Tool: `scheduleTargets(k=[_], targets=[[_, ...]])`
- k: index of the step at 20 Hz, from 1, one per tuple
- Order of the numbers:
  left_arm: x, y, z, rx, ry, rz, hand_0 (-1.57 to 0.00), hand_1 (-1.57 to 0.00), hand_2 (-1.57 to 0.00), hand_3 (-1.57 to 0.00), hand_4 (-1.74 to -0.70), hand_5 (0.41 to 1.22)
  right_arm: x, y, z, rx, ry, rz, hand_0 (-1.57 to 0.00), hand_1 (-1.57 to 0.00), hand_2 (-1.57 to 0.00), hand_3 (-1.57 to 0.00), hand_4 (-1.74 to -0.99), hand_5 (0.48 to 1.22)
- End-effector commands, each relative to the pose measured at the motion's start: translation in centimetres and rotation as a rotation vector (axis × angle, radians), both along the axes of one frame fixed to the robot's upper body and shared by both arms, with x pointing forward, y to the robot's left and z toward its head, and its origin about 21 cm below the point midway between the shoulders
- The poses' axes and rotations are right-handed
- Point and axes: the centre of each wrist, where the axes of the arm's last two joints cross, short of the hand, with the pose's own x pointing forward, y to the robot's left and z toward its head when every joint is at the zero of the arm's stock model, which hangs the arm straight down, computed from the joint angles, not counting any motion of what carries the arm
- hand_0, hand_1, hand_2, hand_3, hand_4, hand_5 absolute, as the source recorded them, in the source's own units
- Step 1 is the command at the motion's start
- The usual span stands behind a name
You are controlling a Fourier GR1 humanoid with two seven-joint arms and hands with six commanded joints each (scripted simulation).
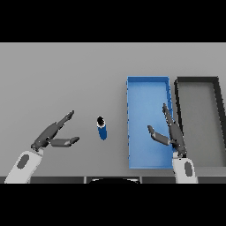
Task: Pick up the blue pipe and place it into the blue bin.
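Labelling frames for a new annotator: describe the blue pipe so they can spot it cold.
Start at the blue bin, the bright tray right of centre on the grey table, with a black bin beside it. Look just left of the blue bin: the blue pipe is a short cylinder with a dark open end, between the open left hand and the bin. It is the only small loose thing there.

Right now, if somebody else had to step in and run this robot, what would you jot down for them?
Left robot hand: open, holding nothing, on the table left of the blue pipe, not touching it.
Right robot hand: open, holding nothing, over the right side of the blue bin.
Pipe: stands on the table left of the bin, outside it.
A dark bin sits right of the blue one.
Done: nothing.
Left: grasp the pipe, put it in the blue bin.
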Motion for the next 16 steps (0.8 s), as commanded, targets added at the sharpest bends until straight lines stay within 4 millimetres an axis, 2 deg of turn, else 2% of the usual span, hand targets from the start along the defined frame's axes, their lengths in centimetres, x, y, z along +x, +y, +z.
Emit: scheduleTargets(k=[1,3,6,9,14,16], targets=[[-0.1,-1.2,-0.3,0.003,0.021,-0.026,0.0,0.0,0.0,0.0,-1.08,0.488,0.5,0.1,0.2,0.004,0.001,0.002,0.0,0.0,0.0,0.0,-1.239,0.606],[-0.3,-2.0,-0.4,0.002,0.02,-0.079,0.0,0.0,0.0,0.0,-1.09,0.472,0.0,0.1,-0.2,0.001,0.001,0.003,0.0,0.0,0.0,0.0,-1.248,0.612],[-0.3,-4.4,-1.6,0.007,0.038,-0.127,0.0,0.0,0.0,0.0,-1.1,0.447,0.0,0.1,-0.1,0.013,-0.009,-0.001,0.0,0.0,0.0,0.0,-1.262,0.617],[-0.4,-5.6,-2.3,-0.019,0.041,-0.162,0.0,0.0,0.0,0.0,-1.12,0.446,0.0,0.3,0.0,0.022,-0.006,-0.002,0.0,0.0,0.0,0.0,-1.27,0.617],[0.8,-9.3,-3.7,-0.039,0.079,-0.186,0.0,0.0,0.0,0.0,-1.11,0.45,-0.1,0.1,0.0,0.026,0.003,-0.021,0.0,0.0,0.0,0.0,-1.276,0.609],[1.7,-9.9,-4.2,-0.053,0.098,-0.191,0.0,0.0,0.0,0.0,-1.12,0.448,-0.2,-0.2,0.1,0.03,0.009,-0.016,0.0,0.0,0.0,0.0,-1.274,0.605]])
